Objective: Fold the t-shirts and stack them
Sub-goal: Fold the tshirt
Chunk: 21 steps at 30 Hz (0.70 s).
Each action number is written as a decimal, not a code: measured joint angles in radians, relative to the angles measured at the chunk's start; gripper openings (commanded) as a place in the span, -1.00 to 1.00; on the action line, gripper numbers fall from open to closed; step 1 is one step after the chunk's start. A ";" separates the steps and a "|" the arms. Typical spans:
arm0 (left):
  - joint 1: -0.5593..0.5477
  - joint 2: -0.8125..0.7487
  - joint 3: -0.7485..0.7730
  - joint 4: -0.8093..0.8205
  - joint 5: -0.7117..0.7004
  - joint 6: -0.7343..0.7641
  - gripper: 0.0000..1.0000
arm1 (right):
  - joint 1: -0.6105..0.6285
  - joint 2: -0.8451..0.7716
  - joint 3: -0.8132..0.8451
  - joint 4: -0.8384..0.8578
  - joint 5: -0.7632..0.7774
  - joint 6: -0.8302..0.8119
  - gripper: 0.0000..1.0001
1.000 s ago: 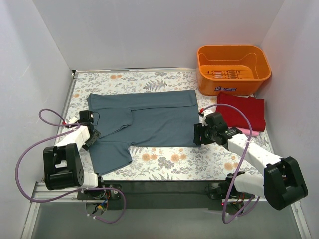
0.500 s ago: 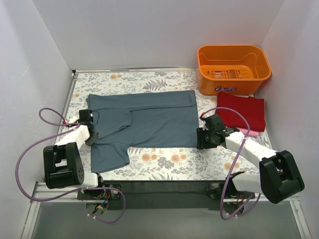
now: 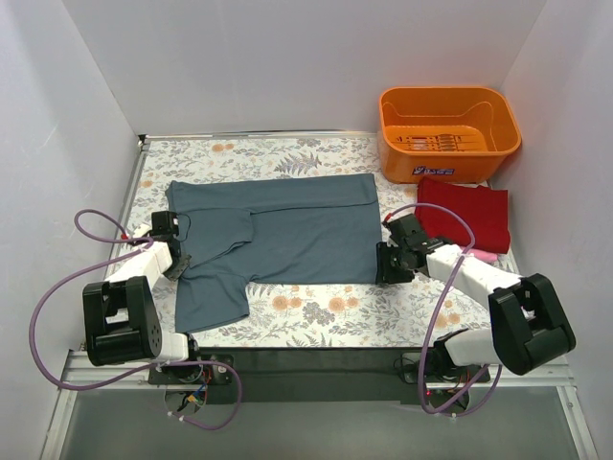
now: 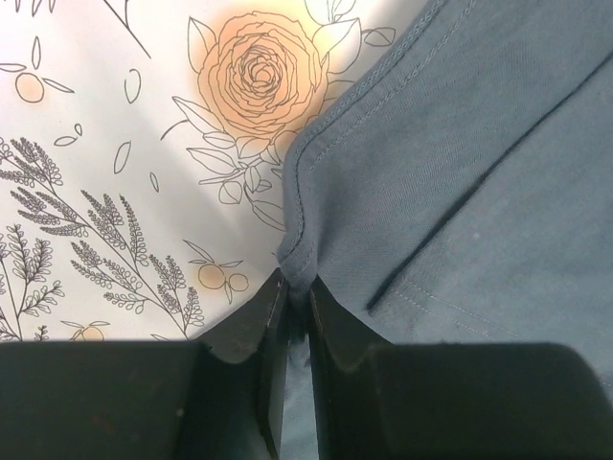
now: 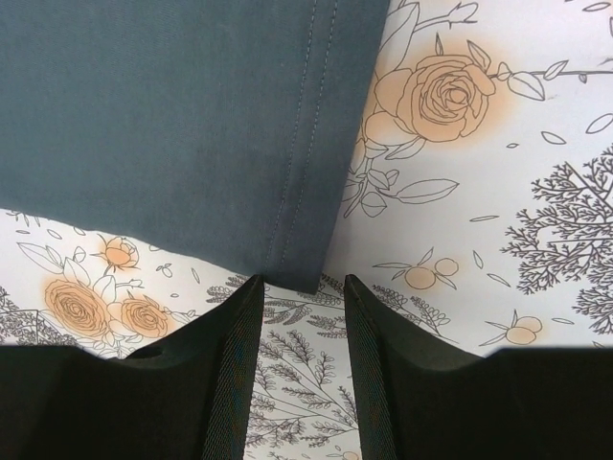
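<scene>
The slate blue-grey t-shirt (image 3: 287, 230) lies spread flat on the flowered table, neck end to the left, with one sleeve folded in over its body. My left gripper (image 3: 177, 261) is at its left edge, shut on a pinch of the stitched cloth edge (image 4: 299, 251). My right gripper (image 3: 383, 264) sits low at the shirt's near right hem corner (image 5: 305, 268). Its jaws stand open, with the corner just ahead of the fingertips (image 5: 247, 292) and only tablecloth between them. A folded dark red t-shirt (image 3: 467, 213) lies at the right, on a pink t-shirt (image 3: 486, 257) whose edge peeks out.
An orange plastic basket (image 3: 448, 134) stands at the back right corner, just behind the red shirt. White walls close in on the left, back and right. The right arm's purple cable (image 3: 450, 287) loops over the table near the folded shirts.
My left gripper has shut on the shirt's left edge. The right gripper's jaws have narrowed a little, and it has come down to the hem corner.
</scene>
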 measured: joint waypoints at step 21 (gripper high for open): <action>0.000 -0.074 -0.012 -0.092 0.017 -0.076 -0.81 | -0.001 0.041 0.042 -0.048 0.000 -0.057 -0.97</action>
